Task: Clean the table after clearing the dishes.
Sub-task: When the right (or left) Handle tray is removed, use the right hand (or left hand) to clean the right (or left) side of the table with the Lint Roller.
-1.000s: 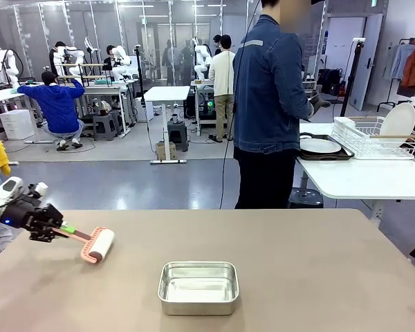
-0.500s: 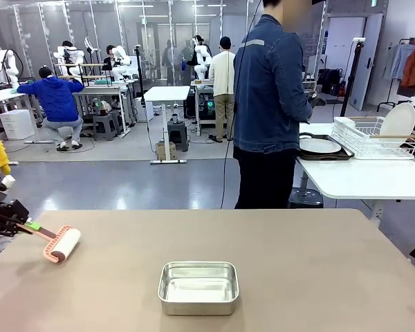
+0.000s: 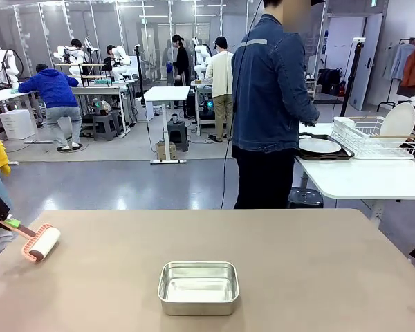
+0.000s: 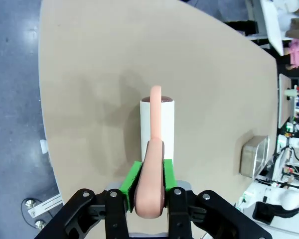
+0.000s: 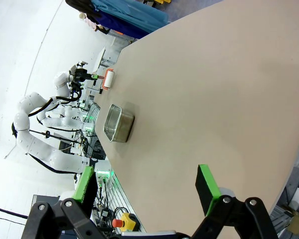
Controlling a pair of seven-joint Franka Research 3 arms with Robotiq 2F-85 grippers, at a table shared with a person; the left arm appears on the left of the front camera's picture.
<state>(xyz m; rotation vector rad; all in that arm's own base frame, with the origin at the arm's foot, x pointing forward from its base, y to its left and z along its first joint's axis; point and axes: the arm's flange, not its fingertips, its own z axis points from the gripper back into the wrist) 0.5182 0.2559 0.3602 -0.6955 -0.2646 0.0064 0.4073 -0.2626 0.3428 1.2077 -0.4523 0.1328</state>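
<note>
A salmon-handled lint roller (image 4: 156,130) is being clenched by the left gripper (image 4: 149,198), its white drum raised above the table (image 3: 297,263) at the nine o'clock edge. The right gripper (image 5: 148,186) is being held with jaws released, grasping nothing. A steel pan (image 3: 198,287) is sitting toward six o'clock, while the dishes (image 3: 320,146) are resting on a white side table at two o'clock.

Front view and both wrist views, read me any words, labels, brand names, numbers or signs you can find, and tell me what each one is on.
None can be read. The lint roller, the steel pan and the table carry no print, and anything in the room behind is too small and blurred to read.
</note>
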